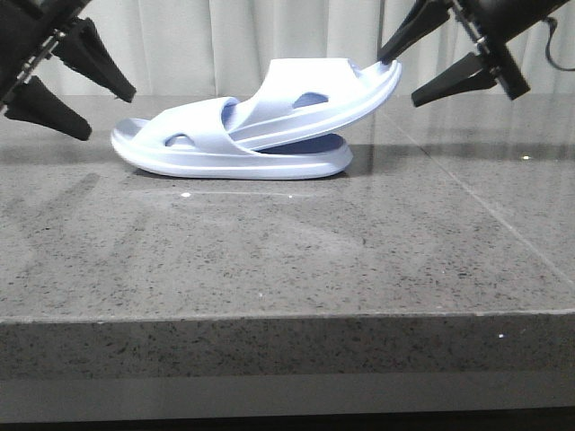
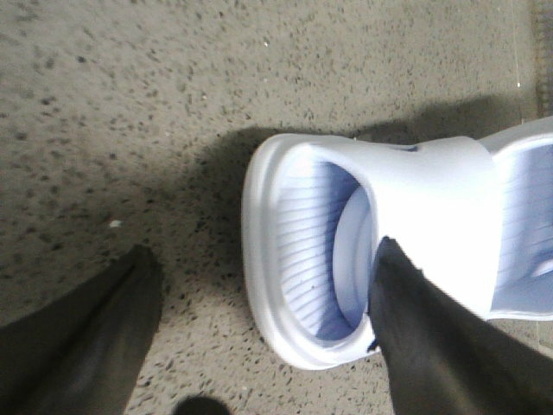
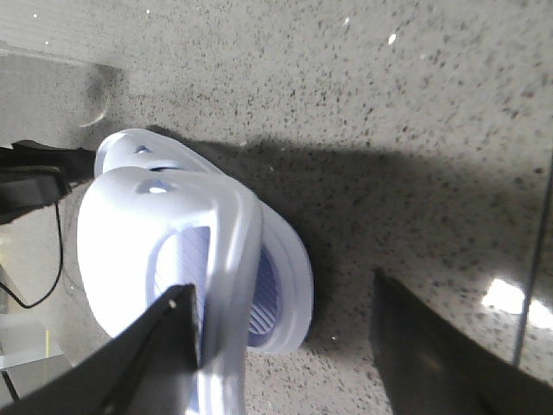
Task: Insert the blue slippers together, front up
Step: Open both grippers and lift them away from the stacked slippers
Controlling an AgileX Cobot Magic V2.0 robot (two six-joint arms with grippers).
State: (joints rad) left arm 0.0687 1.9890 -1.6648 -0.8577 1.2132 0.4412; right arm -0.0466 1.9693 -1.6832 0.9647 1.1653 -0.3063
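Two pale blue slippers are nested on the table. The lower slipper (image 1: 225,162) lies flat. The upper slipper (image 1: 314,99) is pushed under the lower one's strap and tilts up towards the right. My right gripper (image 1: 400,79) is open around the upper slipper's raised end, and its upper fingertip (image 1: 388,56) touches that end. In the right wrist view the gripper (image 3: 283,290) is open, with the upper slipper (image 3: 130,233) against one finger. My left gripper (image 1: 111,114) is open just above the lower slipper's left end. In the left wrist view it (image 2: 257,255) straddles that end (image 2: 294,285).
The slippers rest on a dark speckled stone table (image 1: 269,260) whose front edge (image 1: 287,314) is near the camera. A white curtain (image 1: 225,36) hangs behind. A seam (image 1: 485,215) runs across the table at the right. A black cable (image 3: 34,277) loops from my right arm.
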